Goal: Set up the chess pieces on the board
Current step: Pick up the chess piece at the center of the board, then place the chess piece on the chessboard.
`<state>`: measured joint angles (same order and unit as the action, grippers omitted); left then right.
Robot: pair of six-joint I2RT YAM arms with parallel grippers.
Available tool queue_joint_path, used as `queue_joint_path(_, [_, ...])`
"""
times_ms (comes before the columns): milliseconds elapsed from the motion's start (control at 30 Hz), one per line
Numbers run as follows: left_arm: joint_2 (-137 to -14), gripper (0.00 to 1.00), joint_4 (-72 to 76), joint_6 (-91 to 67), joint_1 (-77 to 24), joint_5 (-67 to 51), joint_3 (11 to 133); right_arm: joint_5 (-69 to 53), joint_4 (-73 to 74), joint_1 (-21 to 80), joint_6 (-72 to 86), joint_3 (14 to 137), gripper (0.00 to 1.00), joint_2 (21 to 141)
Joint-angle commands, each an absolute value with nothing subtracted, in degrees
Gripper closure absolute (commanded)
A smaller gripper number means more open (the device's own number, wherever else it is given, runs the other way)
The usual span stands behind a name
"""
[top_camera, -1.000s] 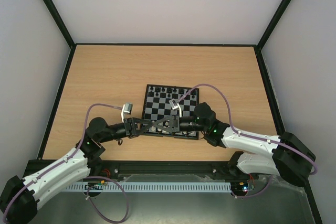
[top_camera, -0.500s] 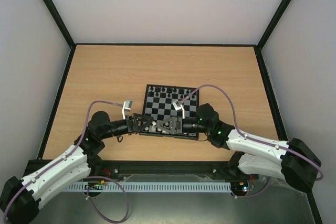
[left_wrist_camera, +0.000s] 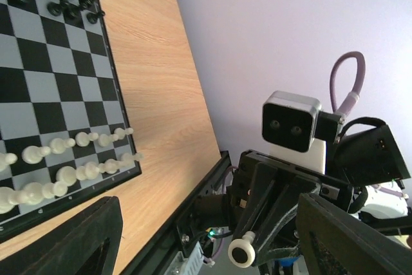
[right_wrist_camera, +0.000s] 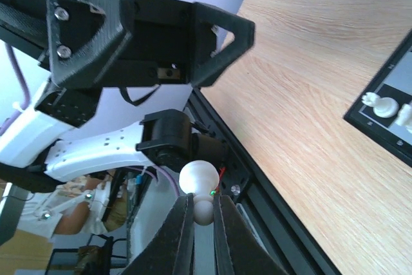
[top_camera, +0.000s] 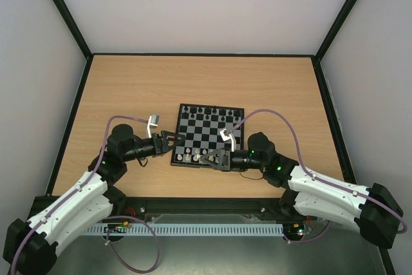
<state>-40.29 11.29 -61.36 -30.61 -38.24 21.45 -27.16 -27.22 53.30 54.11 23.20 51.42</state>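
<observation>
The board lies at the table's middle, with black chess pieces on its far rows and white ones on its near rows. My right gripper hovers at the board's near edge, shut on a white pawn that it grips by the neck. The pawn also shows in the left wrist view. My left gripper is open and empty just left of the board. Its wide-spread fingers frame the board and the right gripper.
The left gripper fills the top of the right wrist view, and a board corner with white pieces shows at its right. Black rails edge the table. The arm cables loop beside the board.
The grippers met tip to tip over the board's near edge. Now the left one has drawn back to the left and is open, and the right one has drawn back a little, holding the pawn.
</observation>
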Motion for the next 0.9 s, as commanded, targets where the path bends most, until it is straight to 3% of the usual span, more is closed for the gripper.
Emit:
queue_joint_path(0, [-38.85,0.23,6.19,-57.44,-26.59,-42.12,23.79,-25.49,-19.52,53.2,49.3,25.46,0.94,50.01])
queue_joint_path(500, [-34.55,0.22,-2.84,-50.44,-18.95,-45.34,23.97,-21.09,-2.52,53.17,40.8,37.94,0.93,57.78])
queue_joint_path(867, [-32.18,0.22,-13.04,-43.52,-18.01,-39.1,25.64,-14.33,16.01,53.22,33.65,55.44,0.92,73.68])
